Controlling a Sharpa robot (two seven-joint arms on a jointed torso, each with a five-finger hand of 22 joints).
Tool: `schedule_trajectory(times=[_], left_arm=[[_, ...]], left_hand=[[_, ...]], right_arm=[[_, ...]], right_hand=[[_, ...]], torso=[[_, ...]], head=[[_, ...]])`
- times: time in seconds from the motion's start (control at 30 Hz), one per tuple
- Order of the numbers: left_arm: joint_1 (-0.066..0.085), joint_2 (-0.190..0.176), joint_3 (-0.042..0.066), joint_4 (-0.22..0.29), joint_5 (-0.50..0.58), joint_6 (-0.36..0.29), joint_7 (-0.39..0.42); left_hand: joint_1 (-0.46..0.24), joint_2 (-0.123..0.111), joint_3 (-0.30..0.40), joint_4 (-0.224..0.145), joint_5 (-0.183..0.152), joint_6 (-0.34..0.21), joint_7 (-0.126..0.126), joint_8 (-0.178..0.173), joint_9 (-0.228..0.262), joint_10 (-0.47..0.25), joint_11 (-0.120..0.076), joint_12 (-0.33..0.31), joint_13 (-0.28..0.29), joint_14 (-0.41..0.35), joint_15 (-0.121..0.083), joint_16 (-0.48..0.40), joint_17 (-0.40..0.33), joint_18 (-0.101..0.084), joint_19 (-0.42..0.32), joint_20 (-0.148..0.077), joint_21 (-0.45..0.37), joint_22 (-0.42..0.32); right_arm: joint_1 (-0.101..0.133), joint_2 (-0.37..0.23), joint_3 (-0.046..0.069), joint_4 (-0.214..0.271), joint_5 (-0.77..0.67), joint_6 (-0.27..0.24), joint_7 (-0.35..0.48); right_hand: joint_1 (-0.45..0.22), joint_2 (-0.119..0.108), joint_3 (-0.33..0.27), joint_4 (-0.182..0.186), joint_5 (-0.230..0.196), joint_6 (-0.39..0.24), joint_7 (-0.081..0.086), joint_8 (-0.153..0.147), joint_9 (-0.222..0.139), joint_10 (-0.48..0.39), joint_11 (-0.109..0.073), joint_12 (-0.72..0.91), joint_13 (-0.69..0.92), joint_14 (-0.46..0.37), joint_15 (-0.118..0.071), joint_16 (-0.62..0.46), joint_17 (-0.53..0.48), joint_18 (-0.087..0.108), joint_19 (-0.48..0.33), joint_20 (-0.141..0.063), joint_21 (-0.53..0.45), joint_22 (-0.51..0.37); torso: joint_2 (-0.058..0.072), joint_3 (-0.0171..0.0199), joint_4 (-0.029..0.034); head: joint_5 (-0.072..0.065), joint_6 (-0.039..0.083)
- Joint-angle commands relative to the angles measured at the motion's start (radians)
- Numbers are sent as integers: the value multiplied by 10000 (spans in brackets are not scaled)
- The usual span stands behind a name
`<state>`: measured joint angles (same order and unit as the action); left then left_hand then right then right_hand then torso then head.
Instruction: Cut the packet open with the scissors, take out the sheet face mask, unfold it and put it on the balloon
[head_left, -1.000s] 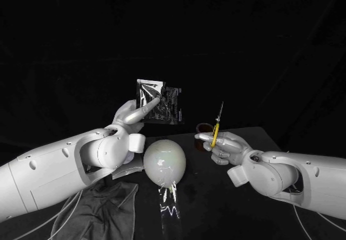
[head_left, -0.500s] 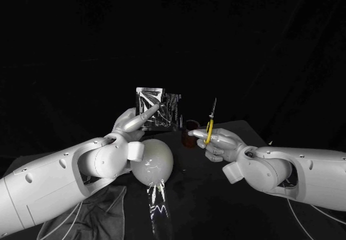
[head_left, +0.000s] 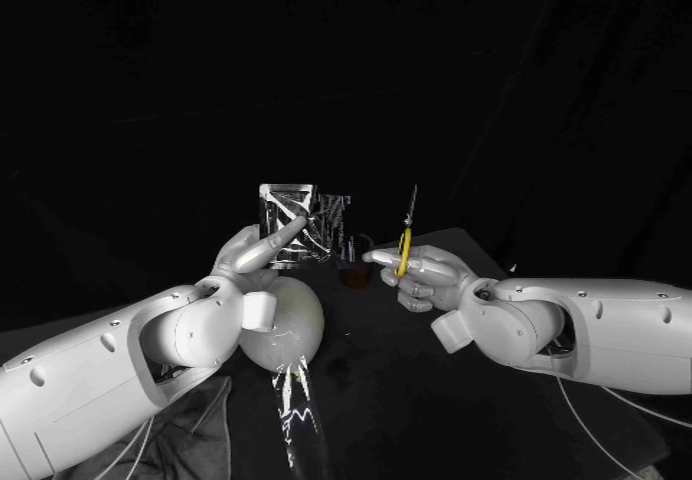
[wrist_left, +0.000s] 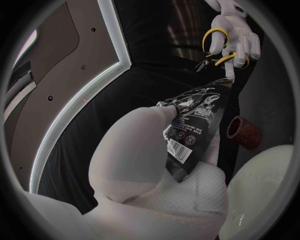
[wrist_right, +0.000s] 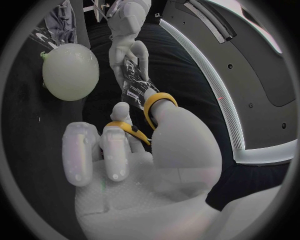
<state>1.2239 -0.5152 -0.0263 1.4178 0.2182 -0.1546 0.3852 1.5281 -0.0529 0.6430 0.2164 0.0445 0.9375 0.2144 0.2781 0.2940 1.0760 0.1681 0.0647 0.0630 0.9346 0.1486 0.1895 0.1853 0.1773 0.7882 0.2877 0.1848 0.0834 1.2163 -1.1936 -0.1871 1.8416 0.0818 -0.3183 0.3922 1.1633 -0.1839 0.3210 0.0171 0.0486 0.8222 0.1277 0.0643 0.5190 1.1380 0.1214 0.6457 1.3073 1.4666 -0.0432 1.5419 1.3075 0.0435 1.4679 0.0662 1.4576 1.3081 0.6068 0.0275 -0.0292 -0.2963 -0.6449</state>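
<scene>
Closest to the robot, a dark cloth (head_left: 195, 425) and a strip of crinkled clear film (head_left: 299, 415) are lying on the black table (head_left: 404, 400). The pale balloon (head_left: 281, 322) is sitting just beyond them, partly behind the left forearm. Being round, it looks free to roll if either arm is sweeping low during the cut. Above it, the left hand (head_left: 254, 250) is holding the packet (head_left: 293, 222) upright in the air, pinching its lower part between thumb and fingers while the top edge is standing free. That grip is looking slight: the foil seems slick, and a sideways push from the blades could be twisting the packet out of the pinch, or folding it over instead of cutting it. Just beside it, the right hand (head_left: 421, 280) is clamped on the scissors (head_left: 405, 232), fingers through the yellow loops. The blades are pointing up and seemingly slightly open, near the packet's edge but not yet across it. If they are not opening wide enough before meeting the foil, they may be merely nudging it; if they are biting too low, they are risking a slice through the sheet mask inside. Farther back, a small brown cup-shaped thing (head_left: 353, 276) is standing on the table between the two hands, where a dropped packet or a lowering hand could be knocking it over.
</scene>
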Motion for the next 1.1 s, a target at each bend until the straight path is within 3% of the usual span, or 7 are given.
schedule_trajectory(times=[0.03, 0.3, 0.53, 0.8, 1.03, 1.1], left_arm=[[1, 39, 14, 20, 32, 385, -192], [-18, 140, -43, -60, 19, 476, -464], [-32, 227, -78, -129, -134, 517, -585], [-29, 330, -102, -305, -365, 462, -727], [-28, 368, -127, -343, -568, 393, -890], [-27, 368, -135, -337, -703, 348, -983]], left_hand=[[-83, 45, 65, -4, 35, -51, -9, 44, 11, 55, 16, -14, -2, 60, -19, 7, 16, -1, 64, 2, 59, 10], [-125, 77, 75, 6, 33, -58, -15, 51, 18, 60, 16, -15, -3, 66, -19, 9, 21, 0, 79, 3, 65, 9], [-133, 80, 76, 7, 33, -61, -19, 52, 19, 58, 15, -17, -3, 66, -19, 9, 22, 0, 82, 3, 66, 9], [-161, 82, 74, 9, 32, -77, -39, 53, 23, 57, 9, -19, -4, 69, -21, 10, 26, -2, 99, 8, 73, 8], [-164, 84, 75, 9, 33, -78, -41, 53, 24, 56, 8, -20, -4, 68, -21, 10, 26, -2, 101, 8, 73, 8], [-169, 83, 76, 5, 33, -84, -46, 54, 25, 52, 5, -22, -5, 66, -22, 8, 27, -3, 105, 9, 75, 8]], right_arm=[[7, 41, 9, -46, -79, 83, 171], [5, 121, 10, -153, -106, -16, 195], [6, 253, 10, -131, -171, -28, 183], [5, 306, 11, 19, -229, -36, 180], [3, 393, 10, 28, -276, -142, 199], [2, 404, 10, 44, -305, -174, 215]], right_hand=[[35, 65, -54, 5, -3, -2096, -149, -48, -3, 3973, -981, 7376, 604, 855, -51, 23, 1709, -104, 154, -54, 8, 1789], [91, 101, -94, 2, -3, -2087, -132, -33, -8, 3969, -954, 7360, 584, 851, -26, 19, 1695, -104, 152, -45, 5, 1789], [153, 145, -150, 2, -3, -1957, -115, 6, 56, 3966, -926, 7347, 568, 850, 2, 18, 1692, -103, 146, -29, -5, 1786], [335, 317, -379, 27, -3, -1112, -62, 240, 404, 3965, -864, 7363, 570, 852, 70, 23, 1708, -105, 150, 27, -3, 1799], [579, 755, -462, 77, -5, 241, 93, 824, 511, 3960, -732, 7368, 555, 853, 183, 25, 1716, -104, 148, 100, -11, 1808], [615, 1000, -432, 148, 2, 808, 71, 1012, 489, 3962, -740, 7408, 588, 856, 228, 30, 1729, -106, 152, 142, -8, 1816]], torso=[[-8, 34, -6], [-3, -11, -4], [-2, 3, 1], [-18, -14, -4], [-29, -11, 24], [-29, -15, 16]], head=[[-23, -21], [-102, -39], [-79, -54], [-91, -72], [-99, -36], [-101, -19]])
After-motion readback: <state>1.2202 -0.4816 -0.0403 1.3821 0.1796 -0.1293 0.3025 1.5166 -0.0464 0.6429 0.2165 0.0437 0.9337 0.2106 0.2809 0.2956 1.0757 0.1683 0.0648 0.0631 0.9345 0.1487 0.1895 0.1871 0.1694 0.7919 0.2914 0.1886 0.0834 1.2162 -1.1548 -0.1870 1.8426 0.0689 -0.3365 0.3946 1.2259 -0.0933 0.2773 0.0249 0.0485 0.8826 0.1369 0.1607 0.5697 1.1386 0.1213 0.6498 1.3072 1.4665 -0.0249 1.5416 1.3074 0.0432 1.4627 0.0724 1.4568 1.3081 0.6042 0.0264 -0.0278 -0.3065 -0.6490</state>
